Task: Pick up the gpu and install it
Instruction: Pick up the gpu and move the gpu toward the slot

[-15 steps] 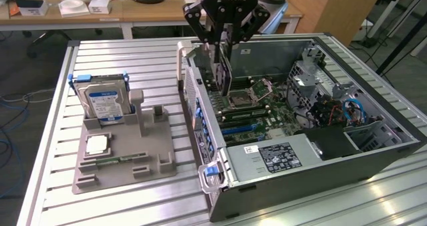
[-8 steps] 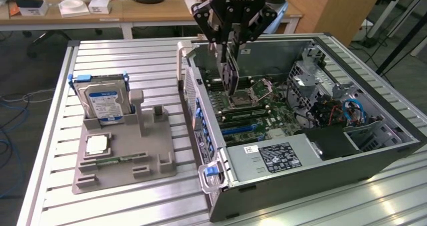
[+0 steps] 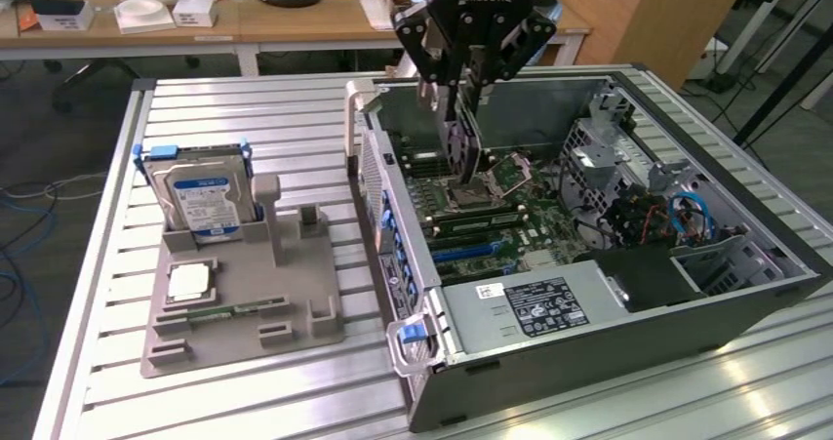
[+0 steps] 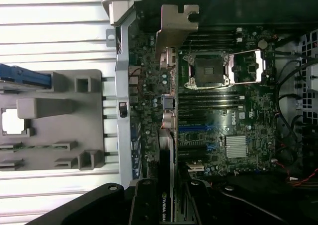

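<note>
My gripper [image 3: 457,91] hangs over the open computer case [image 3: 612,308] and is shut on the gpu [image 3: 459,142]. The gpu is a thin dark card held on edge, its lower edge still well above the motherboard [image 3: 521,216]. In the wrist view the gpu [image 4: 167,150] runs edge-on away from my gripper [image 4: 166,207], with its pale metal bracket [image 4: 175,29] at the far end, beside the case's rear wall. The blue expansion slots [image 4: 198,128] lie on the board alongside the card.
A grey parts fixture [image 3: 241,328] sits on the slatted table [image 3: 260,108] at the exterior view's left. It holds an upright silver hard drive [image 3: 198,198], a small memory stick [image 3: 237,311] and a pale square chip [image 3: 190,282]. The power supply [image 3: 540,308] and cables [image 3: 684,216] crowd the case.
</note>
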Robot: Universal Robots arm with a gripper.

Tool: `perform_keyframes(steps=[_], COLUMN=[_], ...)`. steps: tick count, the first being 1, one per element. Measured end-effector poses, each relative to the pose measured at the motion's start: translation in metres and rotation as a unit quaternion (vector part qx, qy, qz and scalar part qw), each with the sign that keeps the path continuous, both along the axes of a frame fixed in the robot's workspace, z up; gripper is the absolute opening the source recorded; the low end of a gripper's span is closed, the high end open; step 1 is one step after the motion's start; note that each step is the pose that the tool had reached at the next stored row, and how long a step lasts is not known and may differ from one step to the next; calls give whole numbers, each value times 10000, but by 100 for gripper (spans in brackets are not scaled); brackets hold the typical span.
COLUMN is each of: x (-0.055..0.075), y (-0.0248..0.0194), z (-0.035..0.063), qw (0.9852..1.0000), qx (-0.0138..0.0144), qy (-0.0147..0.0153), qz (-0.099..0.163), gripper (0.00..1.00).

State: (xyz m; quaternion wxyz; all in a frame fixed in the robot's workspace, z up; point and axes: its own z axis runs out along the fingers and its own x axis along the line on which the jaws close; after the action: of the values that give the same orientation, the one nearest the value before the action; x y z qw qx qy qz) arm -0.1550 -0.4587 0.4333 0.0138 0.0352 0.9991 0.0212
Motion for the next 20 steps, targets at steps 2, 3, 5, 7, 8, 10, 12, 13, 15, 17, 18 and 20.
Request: perform_keyframes(steps=[2,3,5,7,8,10,12,13,15,17,18,20], x=[36,54,95,141,164,205,245,265,305,344,363,402], y=[0,0,0,0,0,0,0,0,0,0,0,0], z=[0,0,0,-1,-1,-1,-1,-1,-1,-1,-2,-2], qw=[10000,10000,10000,10000,10000,10000,10000,10000,10000,10000,10000,10000], qx=[0,0,0,0,0,0,0,0,0,0,0,0], qy=[0,0,0,0,0,0,0,0,0,0,0,0], qz=[1,1,2,4,4,5,6,7,8,8,8,10], gripper=[26,26,26,26,26,26,26,26,26,26,26,26])
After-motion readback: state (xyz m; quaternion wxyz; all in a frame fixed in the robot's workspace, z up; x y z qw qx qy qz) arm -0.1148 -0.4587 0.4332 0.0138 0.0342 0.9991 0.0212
